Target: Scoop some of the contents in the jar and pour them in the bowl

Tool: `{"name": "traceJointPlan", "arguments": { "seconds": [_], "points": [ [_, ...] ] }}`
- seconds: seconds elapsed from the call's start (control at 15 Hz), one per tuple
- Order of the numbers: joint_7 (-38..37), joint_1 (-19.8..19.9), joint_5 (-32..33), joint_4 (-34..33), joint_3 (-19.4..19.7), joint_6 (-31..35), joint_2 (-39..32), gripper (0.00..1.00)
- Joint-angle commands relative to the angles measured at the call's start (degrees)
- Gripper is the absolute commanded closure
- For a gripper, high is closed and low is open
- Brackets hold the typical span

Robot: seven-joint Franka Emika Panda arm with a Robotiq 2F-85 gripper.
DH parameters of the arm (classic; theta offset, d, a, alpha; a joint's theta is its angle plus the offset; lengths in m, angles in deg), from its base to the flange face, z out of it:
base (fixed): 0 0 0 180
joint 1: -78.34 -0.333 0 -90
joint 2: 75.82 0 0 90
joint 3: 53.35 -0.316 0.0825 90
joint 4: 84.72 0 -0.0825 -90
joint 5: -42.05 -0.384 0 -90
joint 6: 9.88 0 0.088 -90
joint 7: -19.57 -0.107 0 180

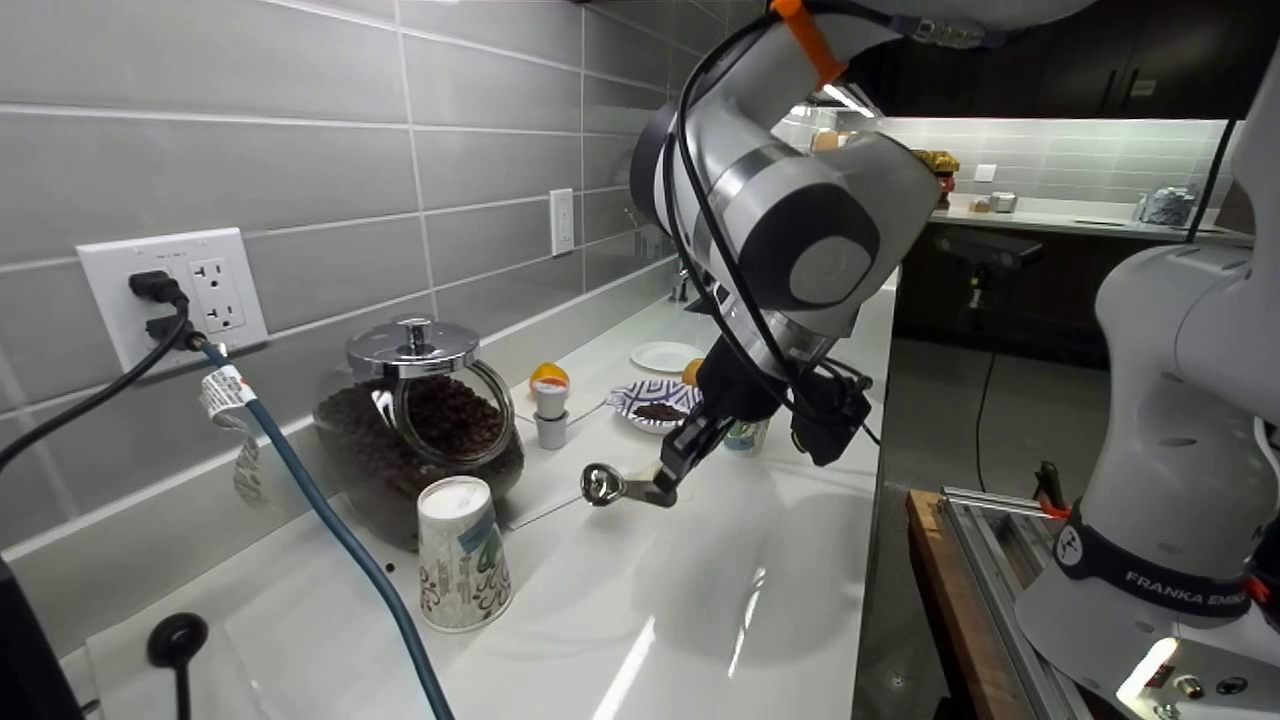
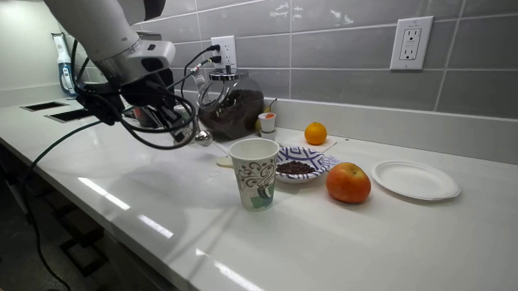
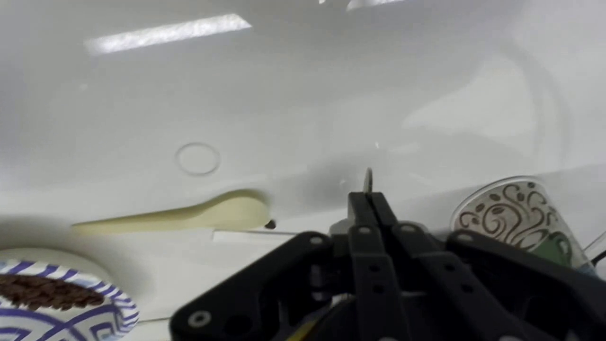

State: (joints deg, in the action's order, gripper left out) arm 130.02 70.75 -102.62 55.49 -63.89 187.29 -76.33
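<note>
The jar is a large rounded glass one with dark beans inside and a metal lid on top; it stands by the tiled wall. A patterned purple-and-white bowl holds some of the same dark beans, and part of this bowl shows in the wrist view's lower left corner. My gripper is shut on a metal scoop, a thin piece of which sticks out past the fingertips. The scoop's shiny head hangs over the counter beside the jar; I cannot tell whether it contains anything.
A pale spoon lies near the bowl. Paper cups stand around: one upturned by the jar, one upright. Small stacked cups, an orange, an apple-like fruit and a plate are nearby. A cable crosses the counter.
</note>
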Motion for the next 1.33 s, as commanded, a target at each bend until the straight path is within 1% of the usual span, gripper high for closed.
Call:
{"name": "traceJointPlan", "arguments": {
  "seconds": [0.0,0.07,0.2,0.4,0.47,0.6,0.73,0.87,0.93,1.0,1.13,1.2,1.27],
  "points": [
    [-4.51,1.04,0.01,2.43,-3.19,-7.08,-1.04,0.99],
    [-5.61,2.24,0.02,3.01,-4.70,-8.65,-1.09,0.99],
    [-6.85,3.75,0.06,3.78,-7.07,-9.14,-0.80,0.99],
    [-9.27,5.43,0.12,3.44,-8.30,-6.63,0.99,0.99],
    [-9.89,5.81,0.16,3.70,-8.39,-6.21,1.87,0.99],
    [-10.04,6.06,0.20,4.61,-7.39,-5.91,5.39,0.99],
    [-9.31,5.21,0.23,5.05,-5.89,-5.50,8.21,0.99],
    [-9.25,1.93,0.26,5.95,-2.85,-7.13,10.04,0.99],
    [-9.34,-0.49,0.26,6.38,-0.66,-7.80,10.80,0.99],
    [-8.98,-3.97,0.26,7.11,2.29,-9.01,11.54,0.99],
    [-8.19,-12.46,0.27,8.61,9.70,-11.75,13.12,0.99],
    [-8.85,-17.19,3.13,10.66,13.78,-14.41,14.72,0.99],
    [-11.38,-19.93,6.00,11.53,16.80,-14.73,16.69,0.99]
  ]
}}
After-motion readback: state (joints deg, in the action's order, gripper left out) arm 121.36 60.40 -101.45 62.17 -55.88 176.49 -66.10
